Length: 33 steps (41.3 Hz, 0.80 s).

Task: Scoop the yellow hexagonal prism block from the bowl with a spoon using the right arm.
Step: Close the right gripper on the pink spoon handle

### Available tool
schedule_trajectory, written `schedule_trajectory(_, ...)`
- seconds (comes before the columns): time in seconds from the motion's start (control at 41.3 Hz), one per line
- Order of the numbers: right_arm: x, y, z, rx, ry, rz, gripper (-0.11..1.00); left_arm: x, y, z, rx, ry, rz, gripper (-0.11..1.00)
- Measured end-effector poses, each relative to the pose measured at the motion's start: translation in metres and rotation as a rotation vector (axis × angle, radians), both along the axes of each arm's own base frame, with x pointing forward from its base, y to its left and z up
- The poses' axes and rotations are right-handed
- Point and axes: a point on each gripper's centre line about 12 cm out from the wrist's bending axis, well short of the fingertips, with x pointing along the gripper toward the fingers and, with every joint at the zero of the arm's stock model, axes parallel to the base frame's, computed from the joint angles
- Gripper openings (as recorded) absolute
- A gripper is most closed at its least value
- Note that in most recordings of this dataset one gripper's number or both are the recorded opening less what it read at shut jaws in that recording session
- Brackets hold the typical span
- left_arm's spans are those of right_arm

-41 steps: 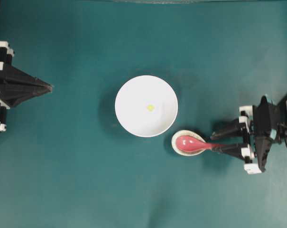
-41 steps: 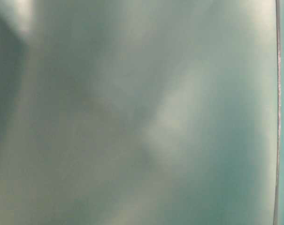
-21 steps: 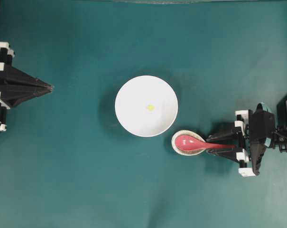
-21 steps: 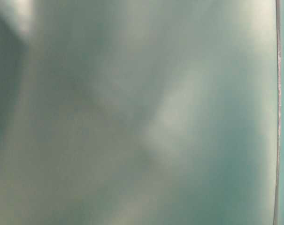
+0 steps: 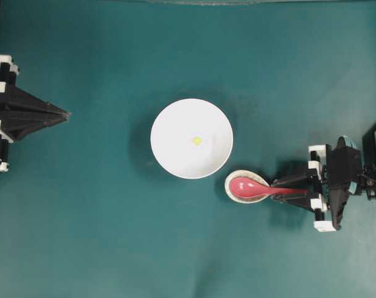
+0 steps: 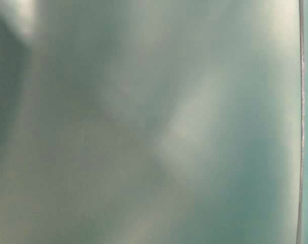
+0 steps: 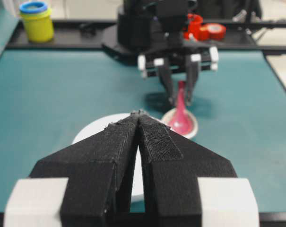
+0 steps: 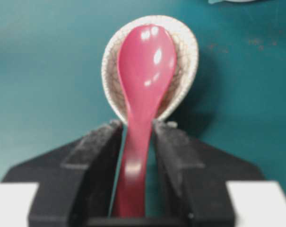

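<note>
the tiny yellow hexagonal block [image 5: 197, 141] lay in the large round white bowl [image 5: 169, 155]. the glossy red-pink soup spoon [image 8: 142, 94] sat in the speckled teardrop rest [image 8: 183, 56], just beside the bowl. since a second earlier the right gripper [image 8: 135, 142] had narrowed around the handle, a small gap remaining on one side, so the grasp looked imminent; the left gripper [image 7: 139, 124] was closed and empty.

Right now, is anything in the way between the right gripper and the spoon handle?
Nothing visible. The right gripper already straddles the spoon handle, one finger on each side. The scoop lies in the speckled spoon rest, beside the bowl holding the yellow block.
</note>
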Motion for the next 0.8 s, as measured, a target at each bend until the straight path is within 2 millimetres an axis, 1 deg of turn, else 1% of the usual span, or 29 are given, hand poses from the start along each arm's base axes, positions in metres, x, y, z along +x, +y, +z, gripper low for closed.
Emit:
schedule_trajectory(0.629,-0.0018,-0.0011,-0.0008,-0.033,0.004,0.012,0.39,0.0,0.0,-0.0002,0.0,0.002,0.0,0.0)
schedule_trajectory(0.798,-0.0018,-0.0011,-0.0008,-0.04,0.004,0.015,0.35,0.0,0.0,-0.0002,0.0,0.002,0.0,0.0)
